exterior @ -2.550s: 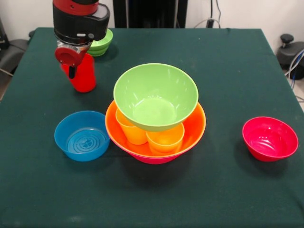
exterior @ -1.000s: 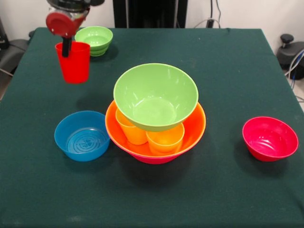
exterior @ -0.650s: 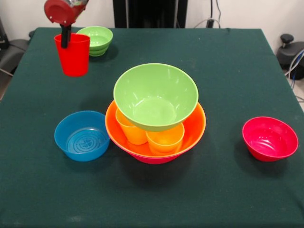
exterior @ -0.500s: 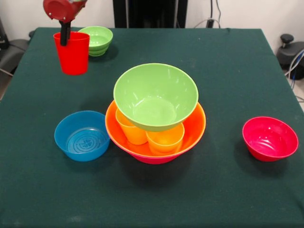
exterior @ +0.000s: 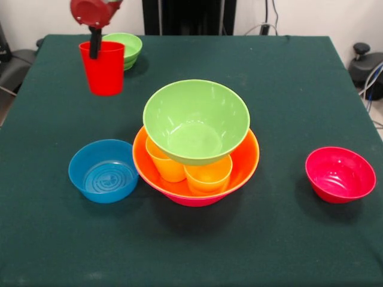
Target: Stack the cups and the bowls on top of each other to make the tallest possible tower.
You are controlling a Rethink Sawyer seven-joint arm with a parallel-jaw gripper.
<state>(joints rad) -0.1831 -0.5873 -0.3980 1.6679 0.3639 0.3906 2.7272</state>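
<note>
My gripper (exterior: 96, 49) is shut on the rim of the red cup (exterior: 105, 70) and holds it in the air at the upper left. The tower stands mid-table: a medium-large green bowl (exterior: 196, 121) rests on cups inside the large orange bowl (exterior: 245, 160), which sits in the pink bowl (exterior: 194, 200). An orange cup (exterior: 166, 165) and a yellow cup (exterior: 208, 176) show under the green bowl. A small blue bowl (exterior: 103, 170) sits left of the tower, a small red bowl (exterior: 340, 174) at the right, a small green bowl (exterior: 127, 48) at the back left.
The dark green table (exterior: 287, 84) ends near the top of the view. The robot's black pedestal (exterior: 188, 17) stands beyond its far edge. Dark equipment (exterior: 365, 63) sits off the right side.
The gripper lifted the red cup off the table and has carried it in the air to the right, toward the tower. The bowls have not moved.
</note>
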